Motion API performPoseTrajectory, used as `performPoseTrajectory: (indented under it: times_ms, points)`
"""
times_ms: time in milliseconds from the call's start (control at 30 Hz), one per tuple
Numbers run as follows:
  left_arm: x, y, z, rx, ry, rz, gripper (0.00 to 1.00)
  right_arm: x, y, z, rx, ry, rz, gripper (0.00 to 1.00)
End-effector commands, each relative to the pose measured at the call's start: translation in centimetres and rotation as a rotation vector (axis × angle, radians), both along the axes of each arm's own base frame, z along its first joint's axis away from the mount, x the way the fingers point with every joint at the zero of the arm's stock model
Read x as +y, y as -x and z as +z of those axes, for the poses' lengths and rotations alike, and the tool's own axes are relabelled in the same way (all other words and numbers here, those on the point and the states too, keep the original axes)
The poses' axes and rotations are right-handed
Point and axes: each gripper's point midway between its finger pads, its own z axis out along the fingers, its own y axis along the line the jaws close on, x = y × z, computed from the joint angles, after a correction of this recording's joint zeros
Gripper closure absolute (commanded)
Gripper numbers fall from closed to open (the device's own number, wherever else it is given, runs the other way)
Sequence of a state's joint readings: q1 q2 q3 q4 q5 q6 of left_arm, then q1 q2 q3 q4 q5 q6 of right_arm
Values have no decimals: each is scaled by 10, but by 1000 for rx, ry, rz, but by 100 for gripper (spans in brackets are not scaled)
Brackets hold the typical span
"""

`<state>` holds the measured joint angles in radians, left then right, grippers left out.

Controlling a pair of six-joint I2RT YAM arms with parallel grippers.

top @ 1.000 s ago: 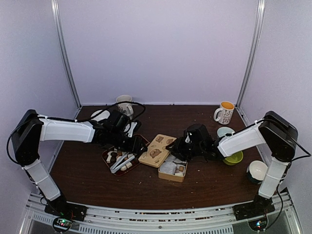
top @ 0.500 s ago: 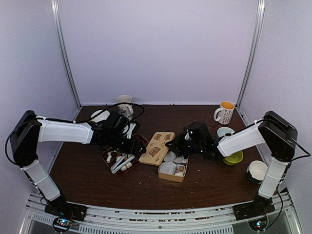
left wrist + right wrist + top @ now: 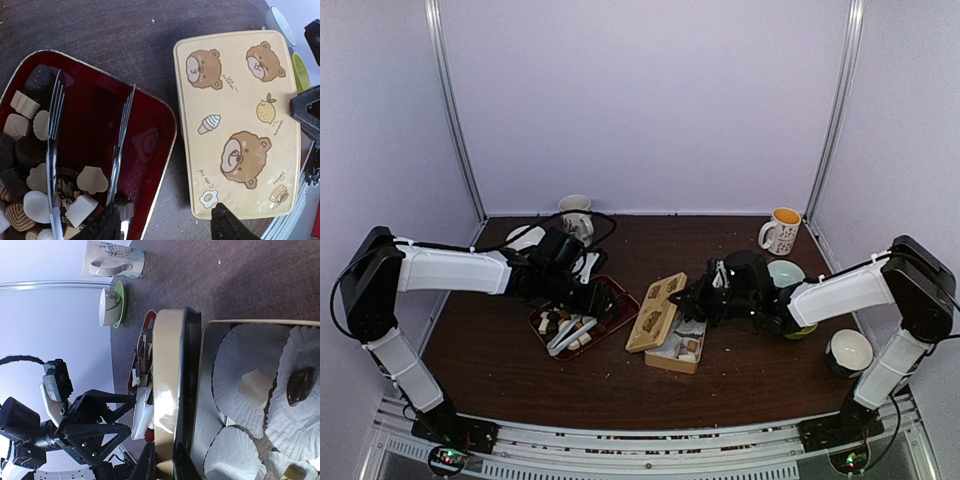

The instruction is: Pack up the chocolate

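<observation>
Top camera looks down; close wrist cameras seemingly share the lid (image 3: 237,125).

Lid tipped up on edge
The lid (image 3: 655,312), lying nearly flat between the tray (image 3: 617,305) and the box (image 3: 677,352) a second ago, now stands steeply tilted at the box's left rim, pinched in the right gripper (image 3: 686,300). The right arm (image 3: 840,290) has swung rightward, its elbow further right and lower.
</observation>
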<state>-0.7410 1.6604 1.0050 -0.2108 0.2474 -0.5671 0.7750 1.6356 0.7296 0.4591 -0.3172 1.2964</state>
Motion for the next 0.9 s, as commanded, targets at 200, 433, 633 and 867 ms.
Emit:
performPoseTrajectory:
  times_ms: [200,433,633,867]
  points:
    - [-29,-5,26,-18,166,-66,36,-11,17,1,-10,-27,88,91]
    - [-47,-3,14,24,201,-105,36,-22,16,1,-26,-21,100,90]
    - [-54,0,9,41,211,-110,37,-20,15,7,-53,-36,127,90]
    - [-53,-3,15,26,203,-97,38,-5,11,41,-103,-141,163,97]
